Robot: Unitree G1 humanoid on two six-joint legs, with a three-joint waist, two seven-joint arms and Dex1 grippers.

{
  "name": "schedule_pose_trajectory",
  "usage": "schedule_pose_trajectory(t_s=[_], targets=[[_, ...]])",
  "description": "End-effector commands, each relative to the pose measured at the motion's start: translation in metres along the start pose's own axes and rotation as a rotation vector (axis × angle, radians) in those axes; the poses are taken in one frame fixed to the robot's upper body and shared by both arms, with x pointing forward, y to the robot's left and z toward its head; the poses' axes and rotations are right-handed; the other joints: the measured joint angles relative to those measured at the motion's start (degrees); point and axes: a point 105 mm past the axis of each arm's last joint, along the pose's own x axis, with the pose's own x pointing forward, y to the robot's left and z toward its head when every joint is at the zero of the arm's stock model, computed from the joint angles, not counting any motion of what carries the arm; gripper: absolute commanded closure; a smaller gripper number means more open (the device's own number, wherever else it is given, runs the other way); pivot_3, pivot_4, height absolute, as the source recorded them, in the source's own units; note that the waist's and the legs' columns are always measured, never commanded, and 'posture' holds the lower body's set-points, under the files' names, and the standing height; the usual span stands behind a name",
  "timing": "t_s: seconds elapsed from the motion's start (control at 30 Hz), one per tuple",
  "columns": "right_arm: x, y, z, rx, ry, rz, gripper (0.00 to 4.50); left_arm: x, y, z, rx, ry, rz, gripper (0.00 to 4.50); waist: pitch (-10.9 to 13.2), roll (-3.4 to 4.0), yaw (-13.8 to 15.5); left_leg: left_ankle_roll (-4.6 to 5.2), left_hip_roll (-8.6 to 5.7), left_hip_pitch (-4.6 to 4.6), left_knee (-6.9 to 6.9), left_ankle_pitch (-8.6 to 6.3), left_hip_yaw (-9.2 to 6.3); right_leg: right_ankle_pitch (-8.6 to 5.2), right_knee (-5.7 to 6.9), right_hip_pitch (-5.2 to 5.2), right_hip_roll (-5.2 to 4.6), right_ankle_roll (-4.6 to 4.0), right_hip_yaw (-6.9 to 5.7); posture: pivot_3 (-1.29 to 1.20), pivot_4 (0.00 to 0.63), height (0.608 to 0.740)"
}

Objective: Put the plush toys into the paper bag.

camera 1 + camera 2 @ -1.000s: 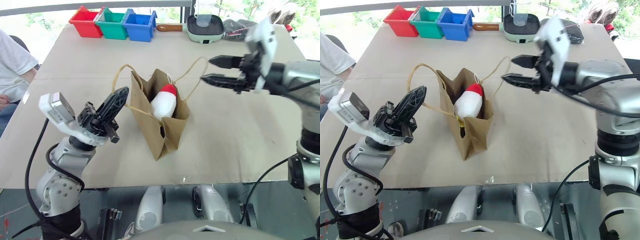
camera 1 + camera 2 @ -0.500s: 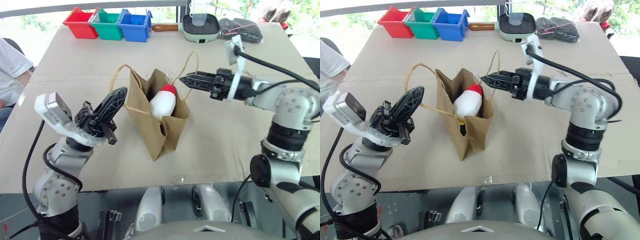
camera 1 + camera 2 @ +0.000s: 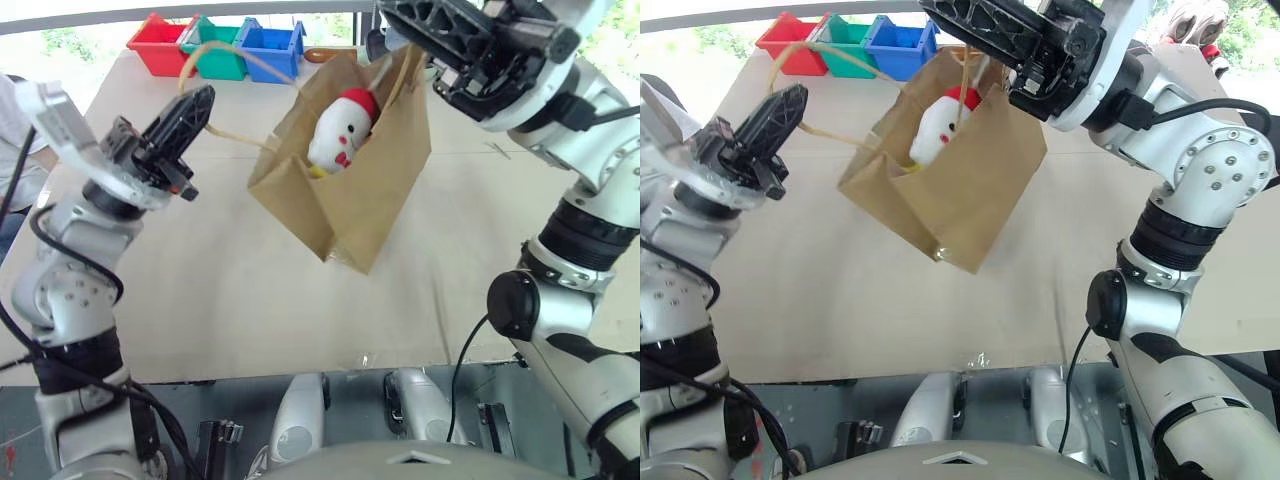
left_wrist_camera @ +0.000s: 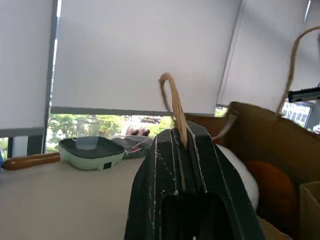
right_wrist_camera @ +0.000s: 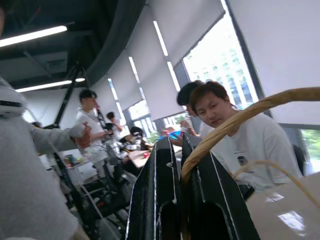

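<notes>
Kraft bag (image 3: 350, 190), light and crushable, hangs mid-frame with chicken (image 3: 340, 128) probably loose inside, left claw (image 3: 190, 112) and right claw (image 3: 970, 22) each clenched on a thin handle.

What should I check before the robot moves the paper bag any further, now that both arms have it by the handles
1. Left gripper shut on a handle: ok.
2. Right gripper shut on the other handle: ok.
3. Paper bag off the table: ok.
4. White chicken toy inside the bag: ok.
5. Brown plush toy inside: ok.
6. Bag level: not ok, it hangs tilted.
</notes>
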Motion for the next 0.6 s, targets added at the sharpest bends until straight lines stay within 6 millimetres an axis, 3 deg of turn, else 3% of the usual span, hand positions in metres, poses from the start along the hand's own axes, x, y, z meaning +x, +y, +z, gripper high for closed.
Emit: schedule_pose_trajectory(t_s=[0.03,0.1,0.23,0.27,0.33,0.37,0.47,0.6], targets=[[-0.017,-0.016,-0.028,-0.012,0.070,-0.161,4.46,0.021,0.011,-0.017,0.018,0.076,-0.053,4.50,0.0,-0.02,0.3,0.00,0.00,-0.03,-0.02,0.00,-0.03,0.00,0.00,-0.02,0.01,0.00,-0.03,0.00,0.150,0.740],[-0.026,-0.020,-0.042,-0.023,0.108,-0.224,4.46,0.032,0.014,-0.029,0.037,0.125,-0.083,4.50,0.0,-0.01,0.6,0.00,0.00,-0.13,-0.02,0.01,-0.11,0.00,0.02,-0.08,0.03,0.00,-0.09,0.00,0.150,0.740],[-0.034,-0.025,-0.056,-0.083,0.162,-0.301,4.46,0.034,0.012,-0.045,0.070,0.177,-0.155,4.50,0.0,0.01,-0.5,-0.01,0.00,-0.62,0.10,0.02,0.10,0.02,0.24,-0.69,-0.01,0.02,0.14,0.00,0.150,0.740],[-0.037,-0.026,-0.058,-0.099,0.177,-0.319,4.08,0.031,0.011,-0.047,0.063,0.195,-0.200,4.50,0.0,0.01,-0.5,-0.01,0.02,-0.62,0.11,0.02,0.09,0.02,0.26,-0.72,0.00,0.01,0.14,0.00,0.150,0.740],[-0.041,-0.021,-0.061,-0.129,0.205,-0.318,3.85,0.028,0.010,-0.046,0.063,0.205,-0.266,4.50,0.0,0.01,-0.4,-0.01,0.05,-0.63,0.08,0.02,-0.03,0.01,0.27,-0.72,0.05,0.00,0.01,0.00,0.150,0.740],[-0.043,-0.018,-0.062,-0.142,0.220,-0.314,3.26,0.028,0.011,-0.043,0.057,0.202,-0.284,4.16,0.0,0.02,-0.2,-0.01,0.06,-0.67,0.08,0.02,-0.08,0.01,0.27,-0.72,0.06,0.00,-0.04,0.00,0.150,0.740],[-0.056,0.000,-0.065,-0.192,0.322,-0.286,2.08,0.025,0.009,-0.033,0.028,0.223,-0.345,3.16,0.0,0.02,0.0,0.00,0.04,-0.83,0.20,0.01,-0.11,0.01,0.26,-0.76,0.03,0.00,-0.08,0.00,0.150,0.740],[-0.079,0.014,-0.064,-0.227,0.443,-0.304,2.01,0.009,0.009,-0.024,-0.028,0.249,-0.323,2.05,0.0,0.01,0.3,0.01,-0.03,-0.83,0.29,0.01,-0.13,0.00,0.23,-0.68,-0.06,0.02,-0.12,0.00,0.150,0.740]])
